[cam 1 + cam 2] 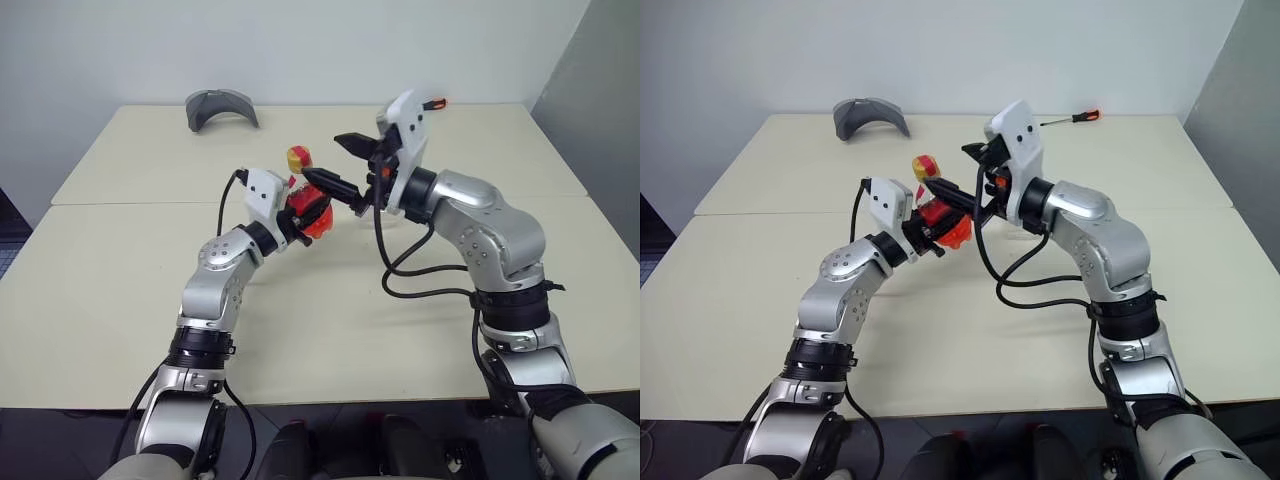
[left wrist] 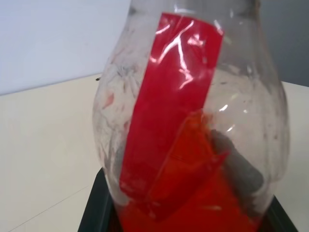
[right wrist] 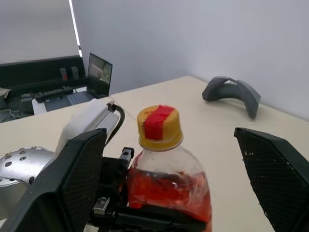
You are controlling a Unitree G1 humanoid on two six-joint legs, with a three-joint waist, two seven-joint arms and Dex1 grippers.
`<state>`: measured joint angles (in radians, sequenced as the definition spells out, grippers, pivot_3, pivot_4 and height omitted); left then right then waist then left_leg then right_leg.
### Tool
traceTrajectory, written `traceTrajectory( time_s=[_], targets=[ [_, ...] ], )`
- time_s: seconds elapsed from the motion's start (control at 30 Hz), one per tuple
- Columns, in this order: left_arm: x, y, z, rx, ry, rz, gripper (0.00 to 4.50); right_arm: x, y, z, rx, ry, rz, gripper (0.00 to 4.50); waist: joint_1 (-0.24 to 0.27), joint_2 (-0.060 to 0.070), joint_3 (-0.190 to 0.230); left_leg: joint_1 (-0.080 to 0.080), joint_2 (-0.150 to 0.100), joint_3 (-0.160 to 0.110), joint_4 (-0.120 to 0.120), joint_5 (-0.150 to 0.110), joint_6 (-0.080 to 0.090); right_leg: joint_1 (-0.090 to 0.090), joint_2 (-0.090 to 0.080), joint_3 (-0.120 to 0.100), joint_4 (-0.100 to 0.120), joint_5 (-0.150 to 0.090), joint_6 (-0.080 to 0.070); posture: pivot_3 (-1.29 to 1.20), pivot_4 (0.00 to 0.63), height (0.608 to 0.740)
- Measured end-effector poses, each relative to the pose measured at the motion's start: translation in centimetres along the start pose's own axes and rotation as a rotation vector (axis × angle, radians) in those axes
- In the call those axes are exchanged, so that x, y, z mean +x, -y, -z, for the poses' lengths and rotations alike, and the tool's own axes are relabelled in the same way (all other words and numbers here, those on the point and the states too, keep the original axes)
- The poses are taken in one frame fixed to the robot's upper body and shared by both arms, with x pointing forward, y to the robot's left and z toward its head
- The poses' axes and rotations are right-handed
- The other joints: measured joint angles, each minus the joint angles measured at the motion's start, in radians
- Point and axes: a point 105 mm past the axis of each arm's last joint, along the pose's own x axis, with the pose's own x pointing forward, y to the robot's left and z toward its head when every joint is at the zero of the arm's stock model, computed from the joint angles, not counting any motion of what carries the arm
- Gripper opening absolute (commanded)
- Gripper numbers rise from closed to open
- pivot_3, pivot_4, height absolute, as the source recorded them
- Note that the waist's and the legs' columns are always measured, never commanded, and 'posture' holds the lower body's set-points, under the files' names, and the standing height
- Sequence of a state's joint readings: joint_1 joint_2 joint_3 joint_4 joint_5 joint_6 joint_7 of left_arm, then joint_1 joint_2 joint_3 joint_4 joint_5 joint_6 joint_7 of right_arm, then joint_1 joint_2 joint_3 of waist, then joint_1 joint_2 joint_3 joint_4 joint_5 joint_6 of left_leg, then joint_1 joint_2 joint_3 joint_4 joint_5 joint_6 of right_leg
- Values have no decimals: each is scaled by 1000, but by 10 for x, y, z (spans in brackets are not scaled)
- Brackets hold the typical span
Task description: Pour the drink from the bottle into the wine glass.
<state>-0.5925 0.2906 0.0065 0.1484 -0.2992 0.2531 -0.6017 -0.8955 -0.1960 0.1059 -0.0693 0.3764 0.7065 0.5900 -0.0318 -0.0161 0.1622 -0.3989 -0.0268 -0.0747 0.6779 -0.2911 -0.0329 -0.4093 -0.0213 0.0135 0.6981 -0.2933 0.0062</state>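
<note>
- You have a pale table (image 1: 120, 300), two tops pushed together with a seam running across between them.
- Far back on your robot's left lies a grey curved object (image 1: 221, 107); far back on the right, beside the wall, lies a screwdriver with an orange handle (image 1: 1072, 117). Both are well apart from the arms.
- In the right wrist view you can see an open laptop (image 3: 96, 72) and dark desks beyond the table edge.
- The bottle (image 3: 166, 186) is lifted clear of the table over its middle, roughly upright, tilted a little.
- Your left gripper (image 1: 300, 222) is closed tight around the bottle's lower body; its black fingers (image 2: 96, 208) press both sides of the base in the left wrist view.
- Your right gripper (image 1: 345, 165) stands wide open and holds nothing. Its two fingers (image 3: 72, 179) flank the bottle's neck and cap without touching them.
- The bottle's cap (image 3: 159, 126) is still on: yellow with a red strip across the top.
- The drink (image 2: 203, 203) is bright red-orange and fills only the lower part of the rounded clear body.
- A red label (image 2: 169, 96) runs down the bottle's side; the plastic above the liquid looks scuffed and smeared.
</note>
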Motion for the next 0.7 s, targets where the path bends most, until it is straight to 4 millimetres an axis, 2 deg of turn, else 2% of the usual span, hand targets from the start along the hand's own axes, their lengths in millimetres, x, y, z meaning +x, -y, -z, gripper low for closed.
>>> traceTrajectory(
  time_s=[0.23, 0.7],
  targets=[
    [-1, 1, 1, 0, -1, 3, 1367, 26, 0, -13, -26, 37, -8, 4500, -1, 0, 0, 0, 0, 0, 0, 0, 0, -1, 0, 0, 0, 0, 0, 0, 150, 740],
    [-2, 1, 0, 3, -3, 3, 1367, 43, 3, -5, -16, 35, 18, 4500, -1, 0, 0, 0, 0, 0, 0, 0, 0, -1, 0, 0, 0, 0, 0, 0, 150, 740]
  ],
)
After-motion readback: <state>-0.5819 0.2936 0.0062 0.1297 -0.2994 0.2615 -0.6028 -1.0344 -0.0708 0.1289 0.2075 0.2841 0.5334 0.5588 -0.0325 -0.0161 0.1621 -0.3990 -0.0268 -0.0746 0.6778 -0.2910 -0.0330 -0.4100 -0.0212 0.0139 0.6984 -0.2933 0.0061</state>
